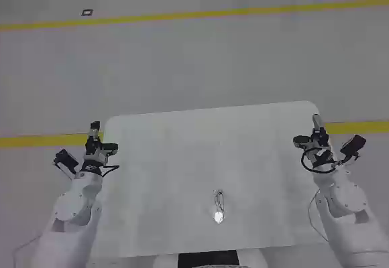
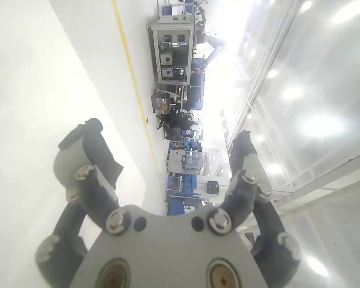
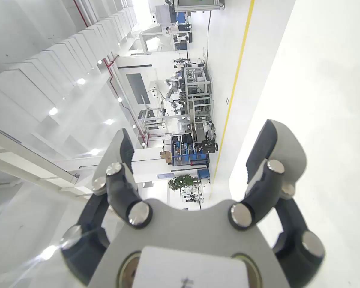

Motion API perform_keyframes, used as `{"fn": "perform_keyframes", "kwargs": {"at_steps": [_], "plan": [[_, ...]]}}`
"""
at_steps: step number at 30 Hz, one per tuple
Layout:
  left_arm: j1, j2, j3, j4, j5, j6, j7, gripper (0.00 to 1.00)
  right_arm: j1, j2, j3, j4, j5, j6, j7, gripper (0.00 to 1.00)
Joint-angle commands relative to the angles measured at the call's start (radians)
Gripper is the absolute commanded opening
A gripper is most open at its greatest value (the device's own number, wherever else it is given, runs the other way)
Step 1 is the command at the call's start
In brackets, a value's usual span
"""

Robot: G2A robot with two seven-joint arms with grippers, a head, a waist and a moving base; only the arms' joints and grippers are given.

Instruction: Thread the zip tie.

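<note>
A thin zip tie (image 1: 218,203) lies on the white table (image 1: 181,167) near its front edge, a little right of the middle, with a bright glare spot just below it. My left gripper (image 1: 94,127) hangs beside the table's left edge, well away from the tie; in its wrist view the left gripper (image 2: 168,131) stands open with nothing between its fingers. My right gripper (image 1: 316,121) hangs by the table's right edge, equally far from the tie. In its own view the right gripper (image 3: 198,137) is open and holds nothing.
The table's rounded left edge (image 2: 78,70) runs past the left gripper, and the right edge (image 3: 270,70) past the right one. Yellow floor lines (image 1: 181,17) cross behind and beside the table. Workshop racks (image 2: 172,52) stand far off in the room.
</note>
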Motion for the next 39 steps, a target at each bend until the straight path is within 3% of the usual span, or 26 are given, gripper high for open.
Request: {"fn": "perform_keyframes", "kwargs": {"at_steps": [1,2,6,12,23,28,33,39], "plan": [[0.000,0.000,0.000,0.000,0.000,0.000,0.000,1.00,0.000,0.000,0.000,0.000,0.000,0.000,0.000,0.78],[0.000,0.000,0.000,0.000,0.000,0.000,0.000,1.00,0.003,0.001,0.004,-0.006,-0.014,-0.006,-0.001,1.00],[0.000,0.000,0.000,0.000,0.000,0.000,0.000,1.00,-0.022,0.004,0.015,-0.054,-0.154,-0.072,0.022,1.00],[0.000,0.000,0.000,0.000,0.000,0.000,0.000,1.00,-0.064,0.004,-0.012,-0.075,-0.312,-0.109,0.040,1.00],[0.000,0.000,0.000,0.000,0.000,0.000,0.000,1.00,-0.062,0.004,-0.014,-0.078,-0.321,-0.112,0.047,1.00],[0.000,0.000,0.000,0.000,0.000,0.000,0.000,1.00,-0.018,0.010,-0.027,-0.119,-0.438,-0.081,0.141,1.00],[0.000,0.000,0.000,0.000,0.000,0.000,0.000,1.00,0.028,0.014,-0.095,-0.133,-0.608,-0.041,0.247,1.00],[0.000,0.000,0.000,0.000,0.000,0.000,0.000,1.00,0.012,0.017,-0.152,-0.115,-0.717,-0.033,0.325,1.00]]}}
